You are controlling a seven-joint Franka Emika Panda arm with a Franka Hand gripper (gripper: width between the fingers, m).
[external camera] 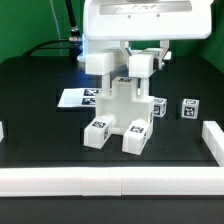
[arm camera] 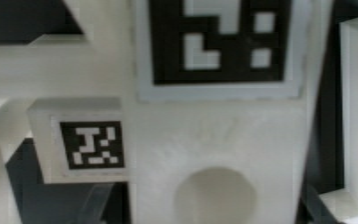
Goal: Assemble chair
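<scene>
At the exterior view's far left, a short end of white border rail point(external camera: 3, 131) sits at the table edge; a long front rail point(external camera: 100, 182) runs across the near side of the black table point(external camera: 40, 140); next to the right, the marker board point(external camera: 72, 98) lies flat on the table, just behind the assembly and partly hidden by it; in the centre stands the partly built chair point(external camera: 120, 112), an upright white body resting on two blocky feet, each foot showing a square tag toward the camera; a white block point(external camera: 100, 63) sits level with its top, and whether that block belongs to the chair or to the arm cannot be told. The gripper point(external camera: 141, 62) hangs from the white robot hand point(external camera: 130, 20) directly above the chair; its jaws are drawn narrow and clamp the upper right portion of the chair. Just to the right of the chair a loose tagged block point(external camera: 160, 107) stands on the table, and whether it touches the assembly cannot be told; a second tagged block point(external camera: 190, 106) stands farther right, apart from the first; at the far right a side rail point(external camera: 212, 142) meets the front rail. The wrist view is filled by the chair point(arm camera: 211, 130) at close range and blurred: a large tag point(arm camera: 220, 42) on a flat white face; a smaller tag point(arm camera: 91, 145) on an adjoining block; a rounded notch point(arm camera: 220, 198) in the face.
</scene>
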